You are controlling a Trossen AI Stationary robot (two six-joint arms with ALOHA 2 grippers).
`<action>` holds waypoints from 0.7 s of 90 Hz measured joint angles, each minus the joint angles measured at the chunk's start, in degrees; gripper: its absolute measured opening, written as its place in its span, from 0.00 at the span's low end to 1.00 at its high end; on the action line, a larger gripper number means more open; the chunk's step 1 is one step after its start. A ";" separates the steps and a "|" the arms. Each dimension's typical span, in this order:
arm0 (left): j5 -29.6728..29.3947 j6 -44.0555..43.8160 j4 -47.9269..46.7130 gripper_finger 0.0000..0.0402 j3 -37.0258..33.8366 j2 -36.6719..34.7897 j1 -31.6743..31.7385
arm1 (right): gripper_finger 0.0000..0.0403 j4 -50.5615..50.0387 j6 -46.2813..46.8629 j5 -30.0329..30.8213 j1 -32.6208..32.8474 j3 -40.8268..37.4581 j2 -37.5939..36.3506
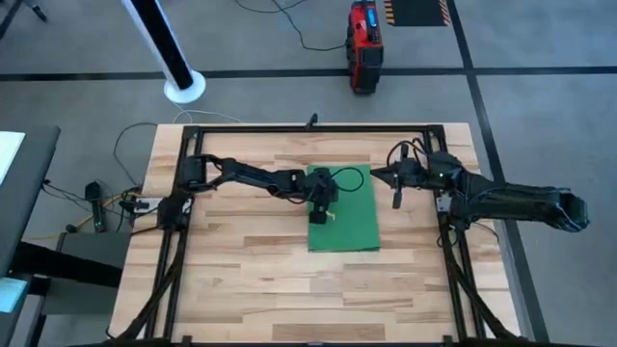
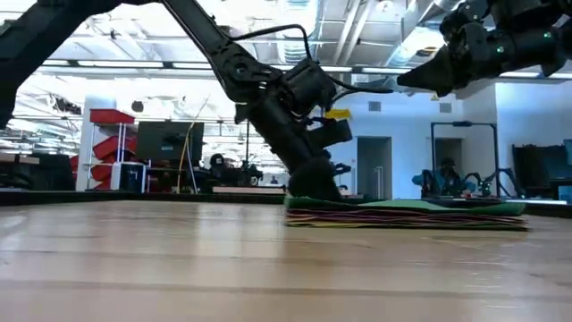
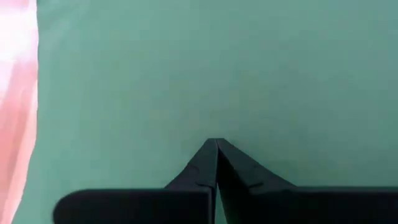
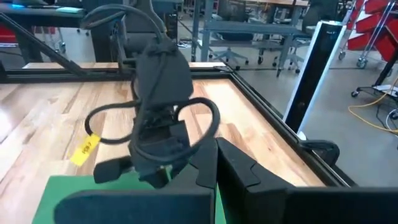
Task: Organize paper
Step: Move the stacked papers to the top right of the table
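Squaring step: my left gripper [image 1: 321,214], fingers together, presses the paper [image 1: 352,217] stack's left edge. Next: nudge edges flush. Right gripper [image 1: 396,198] together, raised right.

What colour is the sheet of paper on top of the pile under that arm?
Green: the flat rectangular top sheet of paper shows best in the high view.

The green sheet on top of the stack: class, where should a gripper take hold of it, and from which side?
The green sheet lies flat on the stack, so probably only its edge can be pinched. Its right long edge looks best: it is bare, nearest the raised right gripper, and away from the left gripper, which presses closed fingers onto the sheet's left part.
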 joint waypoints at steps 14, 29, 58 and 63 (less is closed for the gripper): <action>0.47 0.02 -0.07 0.00 3.75 3.05 0.00 | 0.00 -0.17 0.00 0.00 0.00 0.00 0.00; 2.02 1.20 0.19 0.00 6.84 5.19 0.17 | 0.00 -0.18 0.00 0.00 0.00 0.00 0.00; 4.48 2.60 0.21 0.00 13.66 10.03 0.92 | 0.00 -0.16 0.00 0.00 0.00 -0.02 -0.02; 4.66 2.65 0.43 0.00 14.85 10.34 1.06 | 0.00 -0.20 -0.02 0.00 0.00 -0.02 -0.02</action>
